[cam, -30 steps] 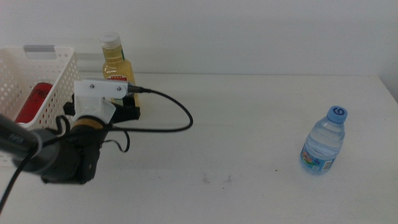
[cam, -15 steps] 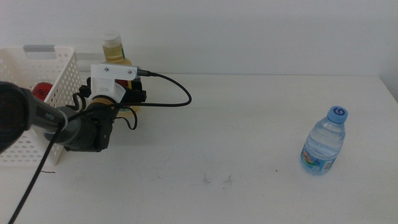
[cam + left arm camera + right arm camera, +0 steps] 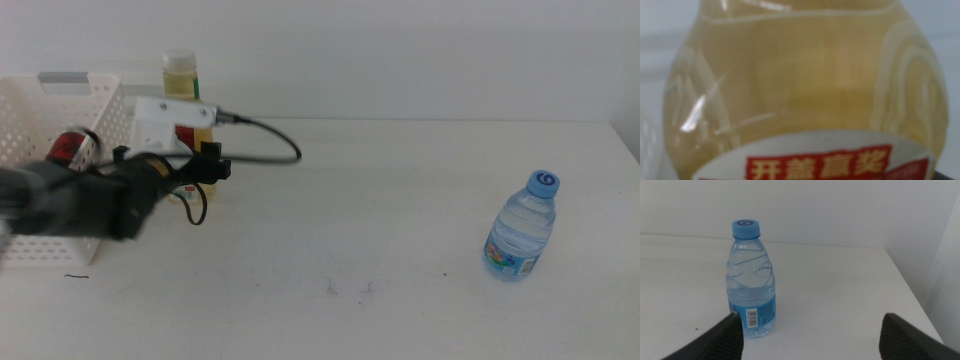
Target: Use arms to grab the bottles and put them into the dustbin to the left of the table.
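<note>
Juice bottle (image 3: 183, 92) stands upper left beside the dustbin (image 3: 60, 205), which holds the can (image 3: 70, 146); left gripper (image 3: 205, 168) reaches it, grip unclear. Water bottle (image 3: 520, 225) waits lower right before the right gripper's (image 3: 810, 335) spread jaws.

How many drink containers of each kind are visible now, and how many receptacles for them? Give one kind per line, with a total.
Juice bottle, yellow, white cap: 1
Water bottle, clear, blue cap: 1
Red can, inside the dustbin: 1
White perforated dustbin: 1
Total: 4
</note>
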